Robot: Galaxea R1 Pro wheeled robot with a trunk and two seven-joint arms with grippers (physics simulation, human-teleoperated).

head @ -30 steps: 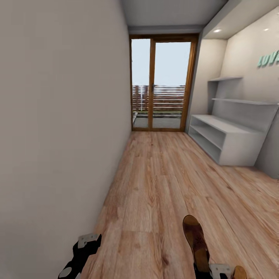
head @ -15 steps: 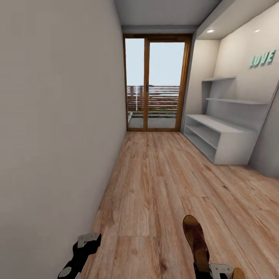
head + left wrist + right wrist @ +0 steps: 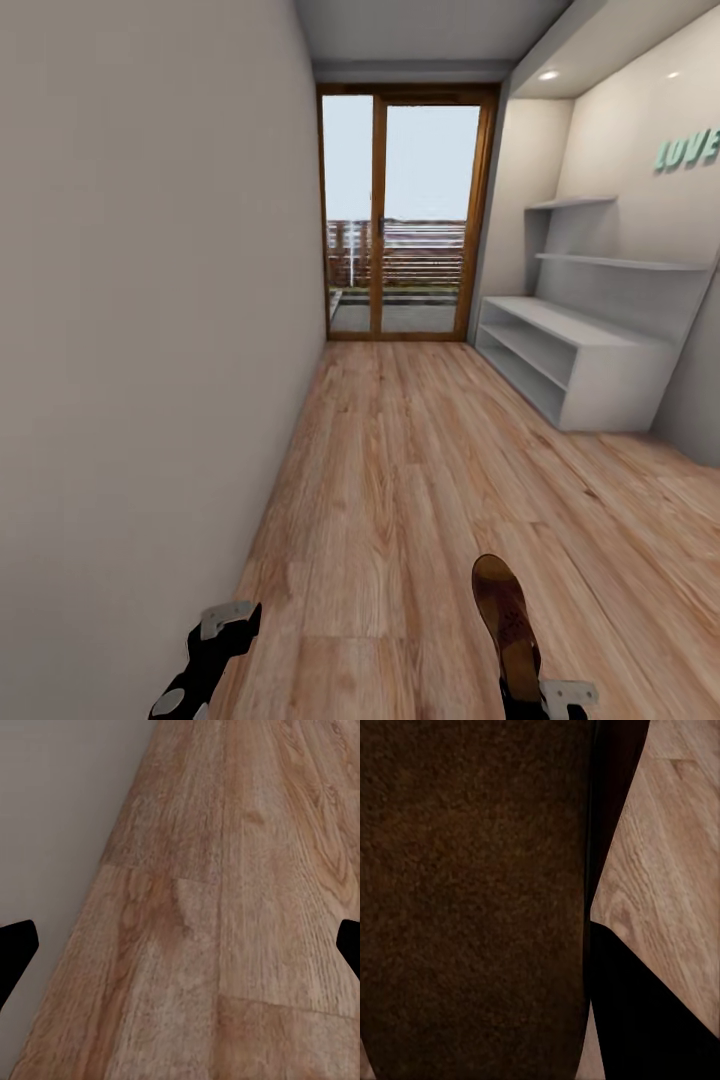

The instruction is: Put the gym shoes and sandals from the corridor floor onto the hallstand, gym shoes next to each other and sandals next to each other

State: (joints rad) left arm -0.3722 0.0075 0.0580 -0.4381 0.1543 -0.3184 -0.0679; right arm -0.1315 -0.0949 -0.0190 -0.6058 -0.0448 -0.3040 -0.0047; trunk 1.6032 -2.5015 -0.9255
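Head view: we see the corridor floor (image 3: 400,470) running to a glass door (image 3: 400,215), a plain wall (image 3: 150,350) on the left, and the hallstand (image 3: 580,360) against the right wall, its shelves bare as far as we can see.
Left tool (image 3: 215,640): at the bottom edge of the head view beside the wall; in its wrist view (image 3: 180,945) we see two dark fingertips (image 3: 15,949) spread wide apart, released, with bare planks between them.
Right tool (image 3: 545,695): at the bottom edge of the head view, clenched on one sandal (image 3: 505,620), whose sole rises tilted above the floor.
Right wrist view: the sandal's brown surface (image 3: 472,900) sits close to the lens, a dark finger (image 3: 645,1020) beside it; we think it presses the sandal's edge, though the contact is unclear.
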